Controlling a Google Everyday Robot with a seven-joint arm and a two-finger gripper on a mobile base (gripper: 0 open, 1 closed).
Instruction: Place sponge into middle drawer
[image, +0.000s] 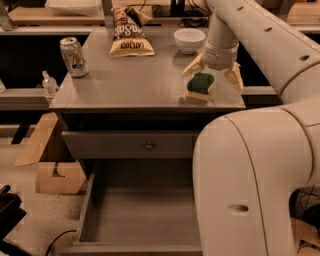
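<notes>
— Two fingers (192, 65) spread wide, we'd say: the gripper (212, 71) hangs over the right front corner of the top (125, 82), with one finger to the left of the sponge (201, 84) and the other to its right.

— Do we see it gripped?

— No. The sponge lies flat on the top, green side up. We cannot tell whether either finger touches it.

— And the drawer?

— The drawer (145, 215) stands pulled out below, under a closed front (110, 145) with a knob (149, 146).

— What else do we see up there?

— We see a bowl (189, 40) just behind the gripper, a chip bag (131, 35) at the back and a can (73, 56) by the left edge.
</notes>
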